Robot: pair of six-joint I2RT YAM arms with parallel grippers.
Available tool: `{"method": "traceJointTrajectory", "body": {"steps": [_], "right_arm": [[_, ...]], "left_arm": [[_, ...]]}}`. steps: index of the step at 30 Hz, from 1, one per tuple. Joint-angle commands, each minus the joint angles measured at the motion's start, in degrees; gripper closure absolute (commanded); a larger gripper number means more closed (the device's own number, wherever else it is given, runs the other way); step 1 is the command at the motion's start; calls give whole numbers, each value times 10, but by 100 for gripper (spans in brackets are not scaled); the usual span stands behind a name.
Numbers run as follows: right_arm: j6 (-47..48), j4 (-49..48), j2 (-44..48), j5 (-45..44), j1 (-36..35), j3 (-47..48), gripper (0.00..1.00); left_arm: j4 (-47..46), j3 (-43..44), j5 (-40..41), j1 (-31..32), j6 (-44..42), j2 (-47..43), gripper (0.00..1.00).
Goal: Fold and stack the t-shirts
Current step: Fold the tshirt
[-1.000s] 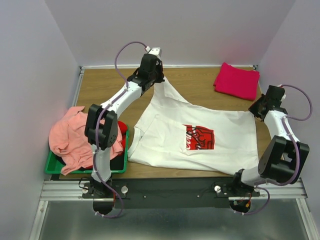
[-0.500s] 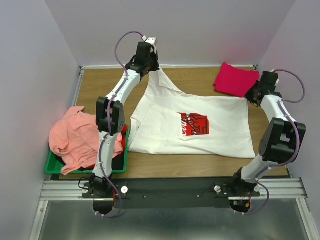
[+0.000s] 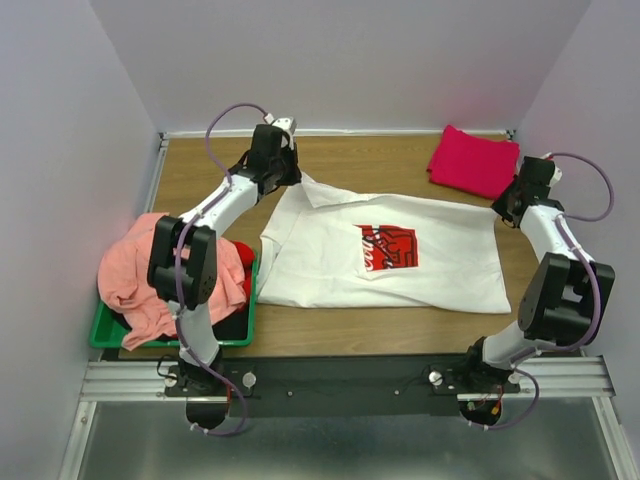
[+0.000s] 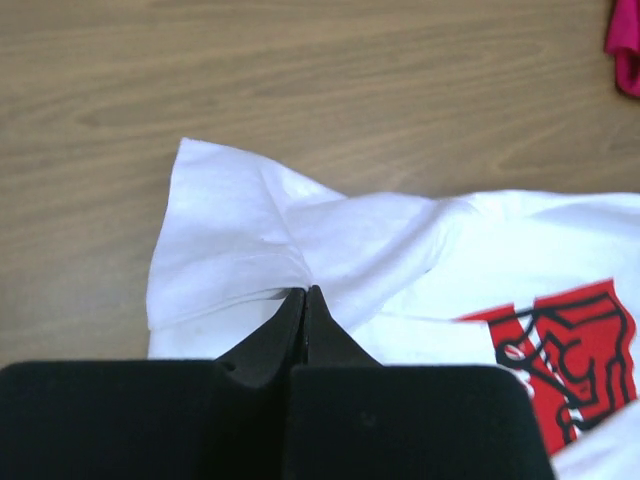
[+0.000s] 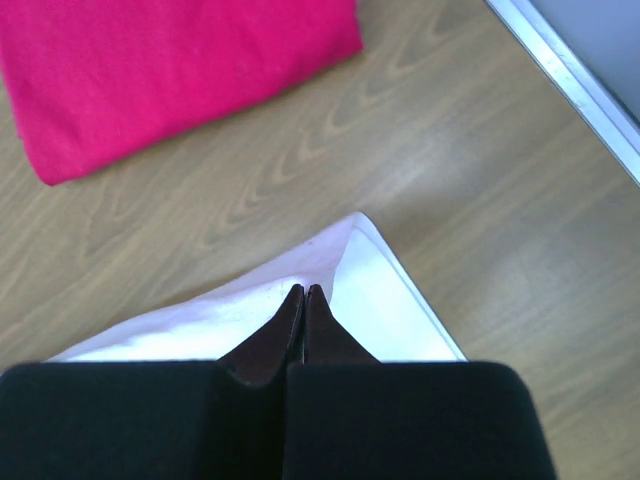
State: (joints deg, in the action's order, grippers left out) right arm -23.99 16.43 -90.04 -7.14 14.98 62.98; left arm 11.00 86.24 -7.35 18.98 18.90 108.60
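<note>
The large white t-shirt (image 3: 440, 265) with a red-and-white chest print (image 3: 388, 246) is held up by its far corners, its near part on the table. My left gripper (image 3: 288, 180) is shut on its far left sleeve corner; the left wrist view shows the jaws (image 4: 305, 292) pinching bunched white cloth (image 4: 230, 230). My right gripper (image 3: 504, 207) is shut on the far right corner (image 5: 385, 290), its jaws closed (image 5: 303, 291). A folded magenta-red t-shirt (image 3: 474, 161) lies at the far right, also in the right wrist view (image 5: 170, 70). A salmon-pink t-shirt (image 3: 145, 270) drapes over the bin, with a red one (image 3: 243, 262) beside it.
The green plastic bin (image 3: 170, 337) stands at the table's near left edge. The metal rail (image 3: 340, 131) and the walls bound the far side; the right wall rail shows in the right wrist view (image 5: 575, 85). Bare wood (image 3: 200, 175) lies left of the left gripper.
The left gripper has come down with the shirt's far left corner. The raised left corner has dropped and moved left, but the shirt's far edge is still held above the table. The right gripper has barely moved in the last half second.
</note>
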Motion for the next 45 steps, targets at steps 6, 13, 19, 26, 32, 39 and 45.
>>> {"method": "traceJointTrajectory", "body": {"steps": [6,13,19,26,32,39,45], "right_arm": [[-2,-1,89,-87,0,-85,100],[-10,-3,122,-133,0,-128,100],[-15,-4,138,-164,0,-148,100],[-40,-26,196,-193,0,-196,99],[-63,-28,232,-209,0,-225,99],[-101,-28,286,-225,0,-270,62],[-99,-66,407,-193,-3,-306,38]], "left_arm": [[-128,-229,-23,20,63,-202,100],[-153,-360,-31,26,95,-326,100],[-149,-451,-47,28,111,-417,100],[-141,-512,-59,34,118,-458,100],[-136,-569,-57,47,150,-511,100],[-93,-604,-62,97,192,-608,53],[-99,-576,-58,134,197,-615,32]]}}
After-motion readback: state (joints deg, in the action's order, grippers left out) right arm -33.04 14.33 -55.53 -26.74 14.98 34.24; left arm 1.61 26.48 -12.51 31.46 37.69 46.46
